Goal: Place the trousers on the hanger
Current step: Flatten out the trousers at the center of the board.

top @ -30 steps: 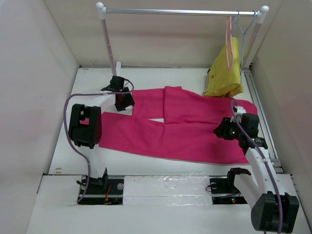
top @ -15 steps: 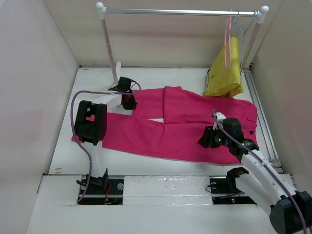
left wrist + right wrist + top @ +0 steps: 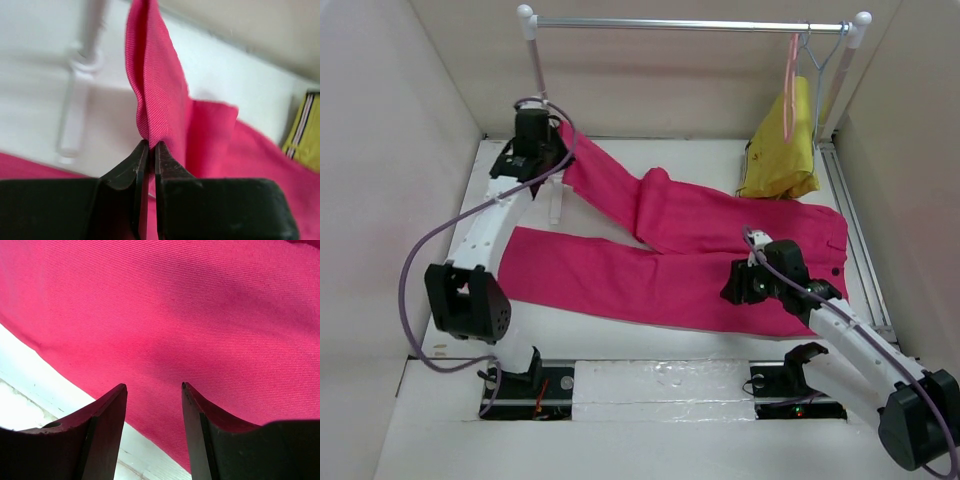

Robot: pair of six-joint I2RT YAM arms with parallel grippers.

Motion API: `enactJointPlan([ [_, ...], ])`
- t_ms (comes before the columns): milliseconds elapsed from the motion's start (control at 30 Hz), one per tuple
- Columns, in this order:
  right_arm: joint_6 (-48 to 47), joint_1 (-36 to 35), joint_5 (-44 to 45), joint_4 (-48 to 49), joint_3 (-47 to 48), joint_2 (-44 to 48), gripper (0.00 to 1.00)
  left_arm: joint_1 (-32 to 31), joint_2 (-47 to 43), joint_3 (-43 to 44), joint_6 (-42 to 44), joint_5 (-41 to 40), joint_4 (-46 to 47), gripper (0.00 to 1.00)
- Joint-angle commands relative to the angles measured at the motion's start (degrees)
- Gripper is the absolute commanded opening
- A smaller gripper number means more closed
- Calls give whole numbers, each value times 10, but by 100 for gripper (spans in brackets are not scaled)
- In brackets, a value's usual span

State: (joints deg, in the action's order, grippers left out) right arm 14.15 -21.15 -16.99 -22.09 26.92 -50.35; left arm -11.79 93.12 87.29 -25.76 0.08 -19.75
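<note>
Left gripper (image 3: 148, 145) clamped on a thin fold of the trousers (image 3: 710, 235), right up under the left end of the rail (image 3: 690, 23)

Honestly this grab looks sketchy. It's only got a skinny edge of one leg, and the rest of the trousers lies flat on the table (image 3: 700, 160) below the rail, so the weight could drag the cloth out of the jaws. The right gripper (image 3: 740, 285) has its jaws parted on nothing, over the cloth edge farthest from the rail, so no backup there. The hanger (image 3: 788, 85) hangs at the rail's right end by the yellow garment (image 3: 782, 150), well apart from that leg. Versus a second ago, the left arm was low over the leg with jaws apart. Now it's swung up toward the rail, hauling the leg along, and the right gripper has slid away from the rail.
</note>
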Motion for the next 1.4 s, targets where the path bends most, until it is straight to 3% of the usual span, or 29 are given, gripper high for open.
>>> enactJointPlan([
  [0,-19,-7,-6,27,35,-7,53,40,-32,-3,11,-59,-23,0],
  [167,-39,-7,-20,24,48,-23,54,137,-32,-27,-5,-83,-12,0],
  [300,-54,-1,-32,14,53,-25,54,262,-8,-41,-50,-101,20,0],
  [400,-59,-1,-43,8,53,-23,57,343,24,-42,-108,-17,49,0],
  [433,-62,-1,-44,1,53,-24,60,358,35,-42,-115,-4,51,5],
  [467,-64,-1,-45,-6,54,-24,62,371,68,-36,-117,36,47,38],
  [500,-70,-1,-45,-12,57,-23,65,382,86,-27,-117,60,19,52],
  [600,-76,-1,-39,-30,64,-12,71,390,101,-21,-81,92,-2,67],
  [667,-76,-1,-42,-36,64,2,72,390,47,-95,-69,86,29,73],
  [733,-77,-9,-48,-44,64,10,68,390,15,-149,-68,70,47,73],
  [800,-79,-23,-40,-51,66,24,56,390,-35,-185,-75,66,65,73],
  [833,-81,-28,-34,-57,67,28,30,385,-55,-220,-77,59,68,72],
  [867,-83,-34,-26,-64,68,39,12,377,-88,-237,-76,49,69,69],
  [933,-88,-34,-10,-74,70,48,0,349,-120,-279,-76,11,55,66],
  [1067,-91,-34,4,-99,80,74,3,342,-230,-374,-93,-58,45,60],
  [1100,-91,-29,2,-107,81,85,7,342,-244,-387,-105,-84,24,59],
  [1200,-97,-28,-15,-122,85,104,34,342,-287,-426,-136,-119,-19,57],
  [1367,-102,-28,-32,-138,67,129,43,396,-293,-471,-166,-105,-41,53],
])
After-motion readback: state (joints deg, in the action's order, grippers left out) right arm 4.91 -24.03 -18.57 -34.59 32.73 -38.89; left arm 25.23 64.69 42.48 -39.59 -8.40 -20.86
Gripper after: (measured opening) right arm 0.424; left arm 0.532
